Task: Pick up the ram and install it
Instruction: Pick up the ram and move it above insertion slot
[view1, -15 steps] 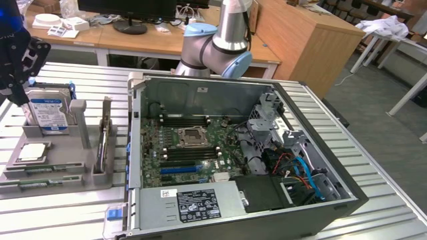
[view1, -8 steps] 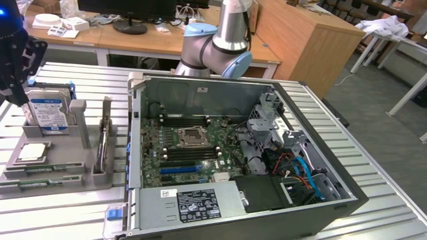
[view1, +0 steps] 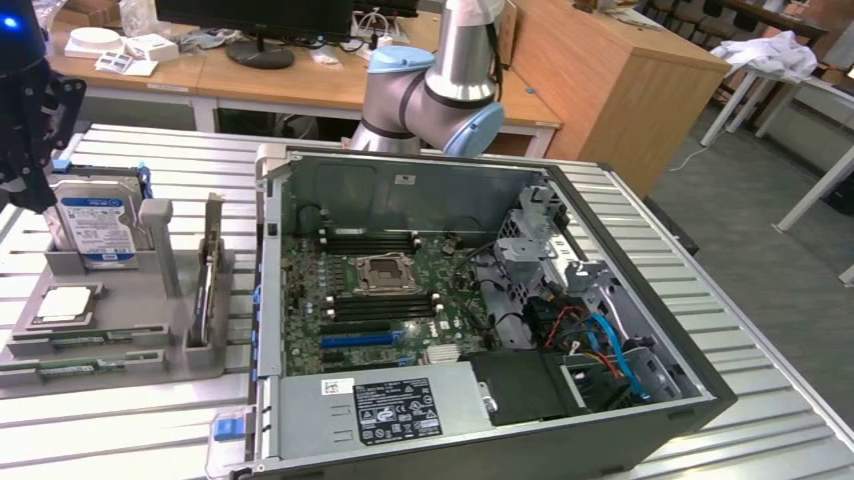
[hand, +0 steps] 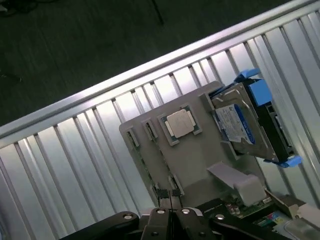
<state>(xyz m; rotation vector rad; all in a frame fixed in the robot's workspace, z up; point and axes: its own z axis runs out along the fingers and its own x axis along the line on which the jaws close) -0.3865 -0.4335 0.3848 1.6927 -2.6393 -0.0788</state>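
Black two-finger gripper (hand: 170, 222) is hovering over the flat grey plastic parts holder (hand: 195, 160), fingers pressed together w/ nothing visibly between them. The ram (view1: 208, 270), a long thin green stick, is standing on edge in a slot on the holder's side farthest from the hard drive. Square silver processor chip (hand: 179, 122) is lying on the holder. Silver-and-blue hard drive (hand: 240, 125) is standing upright in the holder beside that chip.

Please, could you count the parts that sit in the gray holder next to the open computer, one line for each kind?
Hard drive: 1
Processor chip: 1
Green memory sticks: 2
Upright thin board: 1
Total: 5
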